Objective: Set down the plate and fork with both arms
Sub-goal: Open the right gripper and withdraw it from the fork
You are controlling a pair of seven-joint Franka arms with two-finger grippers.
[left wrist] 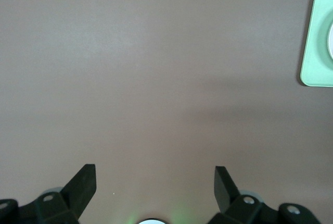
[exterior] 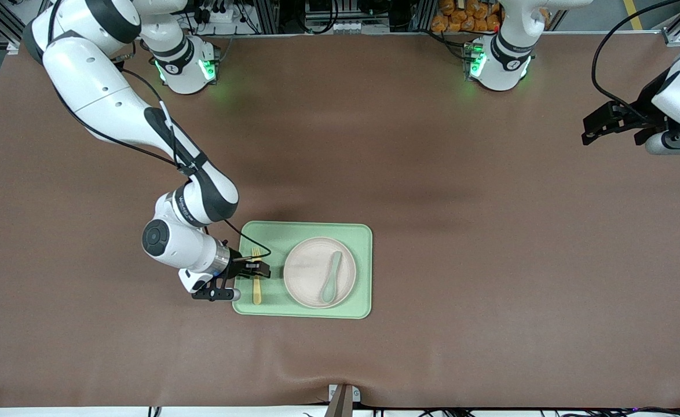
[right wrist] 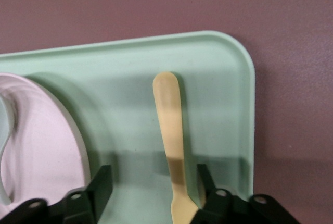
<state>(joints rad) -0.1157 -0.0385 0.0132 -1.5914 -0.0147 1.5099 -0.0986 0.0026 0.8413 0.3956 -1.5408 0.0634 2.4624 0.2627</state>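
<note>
The pale beige plate lies on the light-green tray, with a grey-green spoon on it. The pale-yellow fork lies flat on the tray beside the plate, toward the right arm's end. My right gripper is open just over the fork's middle. In the right wrist view the fork lies between the spread fingers, close to one of them, and the plate's rim shows. My left gripper is open and empty, up over the left arm's end of the table; the left wrist view shows bare table below it.
The brown mat covers the whole table. A corner of the tray shows at the edge of the left wrist view. The arm bases glow green along the table's edge farthest from the front camera.
</note>
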